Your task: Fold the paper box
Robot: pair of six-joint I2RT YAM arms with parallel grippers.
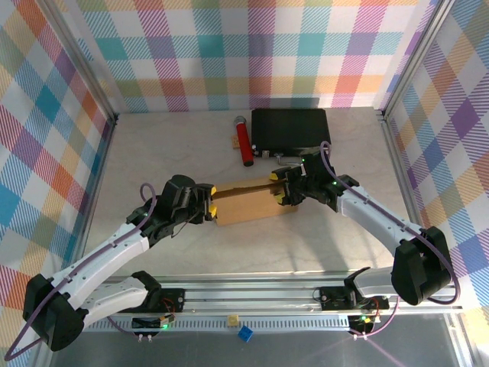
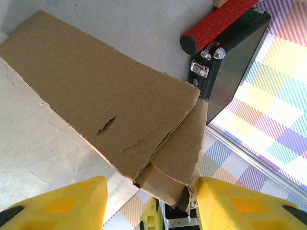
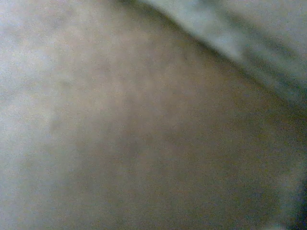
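The paper box (image 1: 248, 206) is a flattened brown cardboard piece up in the air over the middle of the table between both grippers. My left gripper (image 1: 212, 202) is at its left end. In the left wrist view the layered cardboard end (image 2: 158, 158) reaches between the yellow fingers (image 2: 62, 203). The right-hand finger touches the cardboard's torn edge, the other stands clear, so the left gripper (image 2: 151, 191) is open. My right gripper (image 1: 281, 191) is at the box's right end, its yellow fingers above and below the edge. Blurred brown cardboard (image 3: 144, 143) lies right against the right wrist camera.
A black hard case (image 1: 290, 128) lies just behind the box, with a red cylinder (image 1: 244, 141) beside its left side. Both are close past the box in the left wrist view, the case (image 2: 235, 57) and the cylinder (image 2: 216, 21). Checked walls close three sides.
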